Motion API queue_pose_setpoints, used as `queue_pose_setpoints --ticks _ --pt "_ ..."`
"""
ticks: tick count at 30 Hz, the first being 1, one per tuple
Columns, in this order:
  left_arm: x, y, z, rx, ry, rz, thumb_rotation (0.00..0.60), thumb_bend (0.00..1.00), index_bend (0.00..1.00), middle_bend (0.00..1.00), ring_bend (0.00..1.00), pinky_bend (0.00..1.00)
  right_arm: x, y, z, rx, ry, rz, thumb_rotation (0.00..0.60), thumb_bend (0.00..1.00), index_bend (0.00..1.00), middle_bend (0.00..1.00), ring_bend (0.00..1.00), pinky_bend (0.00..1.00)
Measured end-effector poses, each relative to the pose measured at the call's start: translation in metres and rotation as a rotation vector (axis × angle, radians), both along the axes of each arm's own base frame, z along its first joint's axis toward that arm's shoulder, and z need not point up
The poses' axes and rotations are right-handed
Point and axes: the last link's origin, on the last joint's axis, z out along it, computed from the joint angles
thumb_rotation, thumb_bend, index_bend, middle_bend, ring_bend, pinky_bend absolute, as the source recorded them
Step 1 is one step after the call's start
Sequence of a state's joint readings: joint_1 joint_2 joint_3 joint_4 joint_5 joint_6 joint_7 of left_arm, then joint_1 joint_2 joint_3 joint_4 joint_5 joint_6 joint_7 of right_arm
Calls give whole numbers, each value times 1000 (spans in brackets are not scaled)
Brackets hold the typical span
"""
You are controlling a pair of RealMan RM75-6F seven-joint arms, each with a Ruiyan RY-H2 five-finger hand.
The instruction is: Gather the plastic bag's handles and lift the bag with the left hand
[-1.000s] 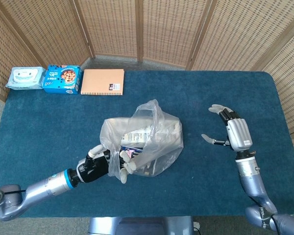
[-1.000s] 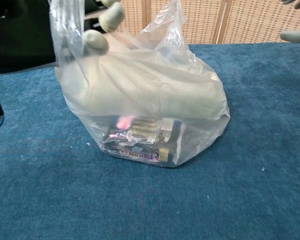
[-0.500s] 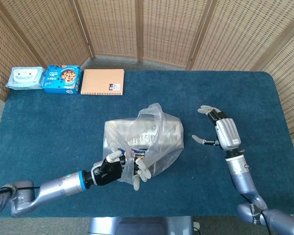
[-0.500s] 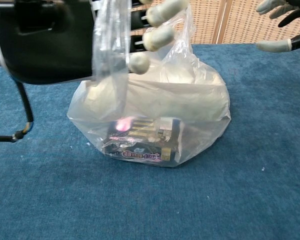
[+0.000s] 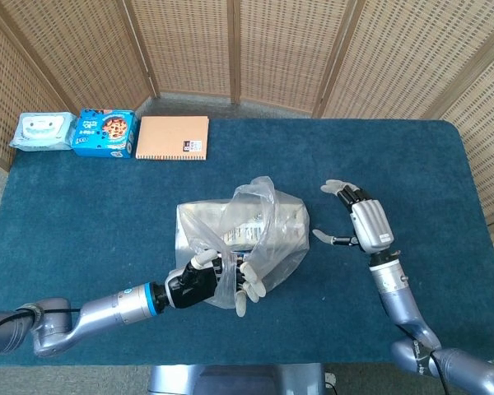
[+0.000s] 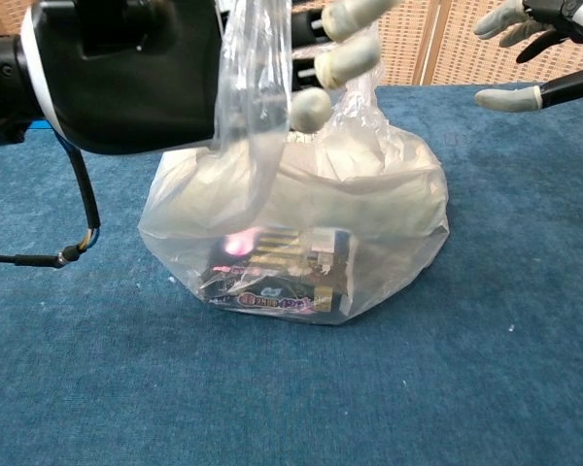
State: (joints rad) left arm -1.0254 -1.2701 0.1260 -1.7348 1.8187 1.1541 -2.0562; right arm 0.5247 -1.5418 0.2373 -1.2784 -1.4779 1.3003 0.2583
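Note:
The clear plastic bag (image 5: 272, 226) stands mid-table with a dark printed box (image 6: 272, 277) and pale packs inside. My left hand (image 5: 210, 280) is at the bag's near-left side; one handle (image 6: 257, 116) runs across its palm and is drawn up and over, while the fingers (image 6: 335, 58) stretch past it toward the bag's top. The other handle (image 5: 255, 185) stands loose at the bag's far side. My right hand (image 5: 358, 222) hovers open just right of the bag, palm toward it, touching nothing. In the chest view its fingertips (image 6: 505, 95) show at the top right.
A wipes pack (image 5: 41, 132), a blue snack box (image 5: 104, 133) and an orange notebook (image 5: 173, 137) lie along the far left edge of the blue table (image 5: 82, 214). A wicker screen (image 5: 239, 49) stands behind.
My left hand has moved right along the bag's near side, dragging one handle with it toward the middle. My right hand has come left, closer to the bag.

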Motion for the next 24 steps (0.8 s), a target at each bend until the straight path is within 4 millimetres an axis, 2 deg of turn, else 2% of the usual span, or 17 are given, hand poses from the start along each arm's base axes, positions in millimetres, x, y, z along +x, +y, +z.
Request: queue_pose_setpoints --ticks 15,24 --pt "-22 0 14 14 -48 26 0 241 352 364 351 467 1 -8 -7 12 -38 -5 394 164 230 212 215 241" --pt "-25 2 19 22 -76 25 0 242 353 363 351 467 18 -13 -15 34 -62 42 397 164 230 212 215 241"
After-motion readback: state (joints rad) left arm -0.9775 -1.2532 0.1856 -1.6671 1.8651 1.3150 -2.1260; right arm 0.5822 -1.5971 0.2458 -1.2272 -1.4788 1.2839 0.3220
